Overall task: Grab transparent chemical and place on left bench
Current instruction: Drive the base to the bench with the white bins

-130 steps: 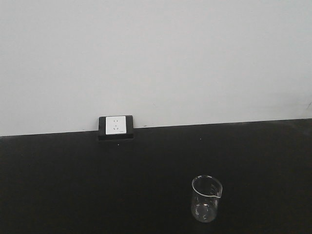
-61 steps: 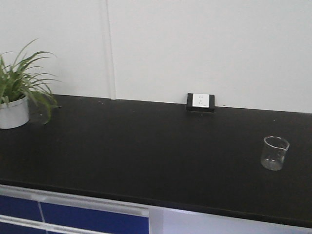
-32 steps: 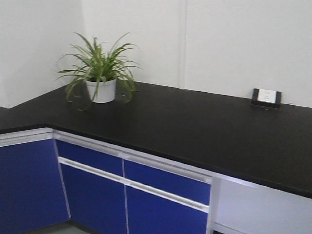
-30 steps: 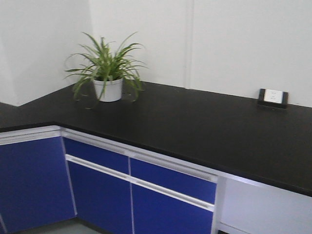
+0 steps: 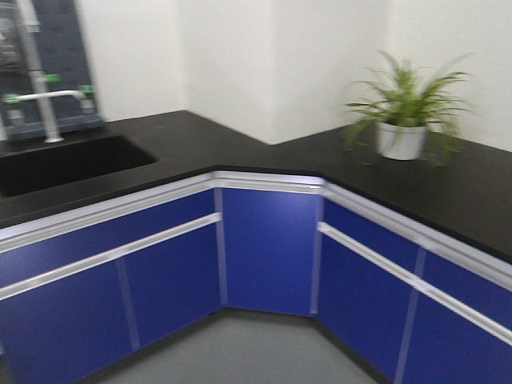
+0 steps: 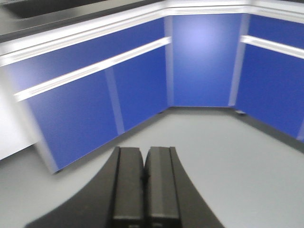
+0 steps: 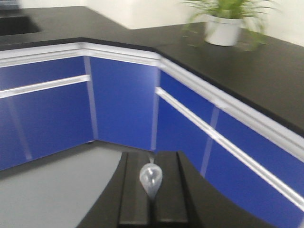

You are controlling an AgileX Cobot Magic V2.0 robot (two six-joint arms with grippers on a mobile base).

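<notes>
**Chemical in the right hand, left worktop out of sight**

The right hand (image 7: 152,159) is pinching a small clear teardrop shape (image 7: 151,179), which I take to be the chemical or the dropper that goes with it. It is blurred, and no beaker wall or spout can be made out. The shape sits in the seam between the two fingers, and its long axis runs along that seam. The broad end lies toward the fingertips and the narrow end toward the wrist. It points out over the floor (image 5: 232,352) at the blue cabinets (image 5: 268,248) below and to the left of the plant (image 5: 404,112).

The left hand (image 6: 144,154) is pressed together with nothing between its fingers. It hangs low before the same cabinets, so it has no part in the carry.

The only worktop (image 5: 240,144) in view is the black corner one that bears the plant. Its sink (image 5: 72,164) and tap (image 5: 44,96) lie well to the left of the plant, past the inner corner. No white bins show anywhere, so I judge this is not the left worktop.

The coming move therefore turns on a relation these views do not give, namely which way the left worktop lies from the right hand. It cannot be told whether it lies farther left than the sink or behind the robot. My reading is that the base must bring that worktop before the right arm. The load should be kept level meanwhile, since colourless liquid could spill unseen.
</notes>
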